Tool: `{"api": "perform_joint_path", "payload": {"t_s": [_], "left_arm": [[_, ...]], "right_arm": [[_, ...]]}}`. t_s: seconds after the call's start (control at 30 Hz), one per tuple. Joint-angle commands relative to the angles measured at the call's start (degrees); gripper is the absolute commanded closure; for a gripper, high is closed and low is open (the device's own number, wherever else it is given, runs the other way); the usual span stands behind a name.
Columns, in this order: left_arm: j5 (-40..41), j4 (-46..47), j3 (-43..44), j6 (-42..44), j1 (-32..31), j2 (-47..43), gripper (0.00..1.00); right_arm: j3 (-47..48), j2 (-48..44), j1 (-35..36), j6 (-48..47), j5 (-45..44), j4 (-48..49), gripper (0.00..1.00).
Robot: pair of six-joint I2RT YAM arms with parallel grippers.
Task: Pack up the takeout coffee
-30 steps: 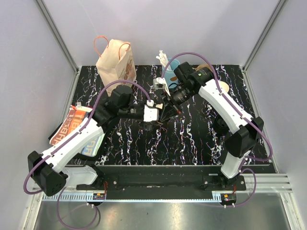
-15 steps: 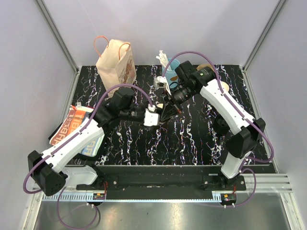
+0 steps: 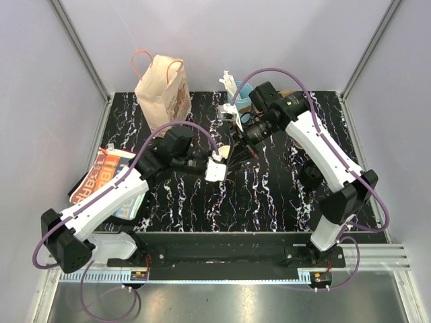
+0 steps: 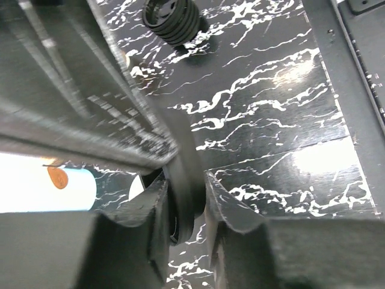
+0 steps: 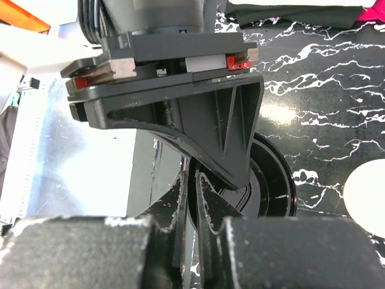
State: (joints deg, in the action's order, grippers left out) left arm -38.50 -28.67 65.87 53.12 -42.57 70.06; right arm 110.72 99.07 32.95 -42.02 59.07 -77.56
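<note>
A round black plastic lid (image 5: pixel 274 180) hangs on edge above the middle of the table, held between both grippers. My right gripper (image 5: pixel 195 192) is shut on its rim. My left gripper (image 4: pixel 183 198) comes from the opposite side with its jaws closed against the lid's edge (image 4: pixel 189 174). In the top view the left gripper (image 3: pixel 227 159) and right gripper (image 3: pixel 237 152) meet tip to tip. A small tan patch (image 3: pixel 224 149) shows just beside them. I cannot tell whether it is the paper cup of the takeout coffee.
A tan paper bag (image 3: pixel 163 84) with orange handles stands at the back left. A light-blue cup of white sticks (image 3: pixel 240 90) is at the back centre. A stack of black lids (image 3: pixel 311 173) sits under the right arm. Printed packets (image 3: pixel 108 178) lie at the left edge.
My left gripper has closed from wide open down onto the lid's edge. Both grippers stayed together at mid-table while the right arm's wrist shifted slightly back and right.
</note>
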Motion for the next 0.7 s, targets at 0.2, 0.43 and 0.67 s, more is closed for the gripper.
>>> {"api": "perform_joint_path", "payload": {"t_s": [0.2, 0.43, 0.67], "left_arm": [[0.71, 3.88, -0.74, -6.8, -0.94, -0.36, 0.83], [0.63, 12.04, -3.37, -20.66, 0.72, -2.47, 0.85], [-5.26, 23.91, -3.21, -41.85, 7.49, -0.02, 0.85]], "right_arm": [[9.94, -1.68, -0.6, 4.3, -7.1, -13.33, 0.5], [3.21, -13.25, -4.12, 12.13, -24.68, 4.93, 0.39], [-20.67, -25.75, -3.68, 12.84, -37.26, 26.91, 0.31]]}}
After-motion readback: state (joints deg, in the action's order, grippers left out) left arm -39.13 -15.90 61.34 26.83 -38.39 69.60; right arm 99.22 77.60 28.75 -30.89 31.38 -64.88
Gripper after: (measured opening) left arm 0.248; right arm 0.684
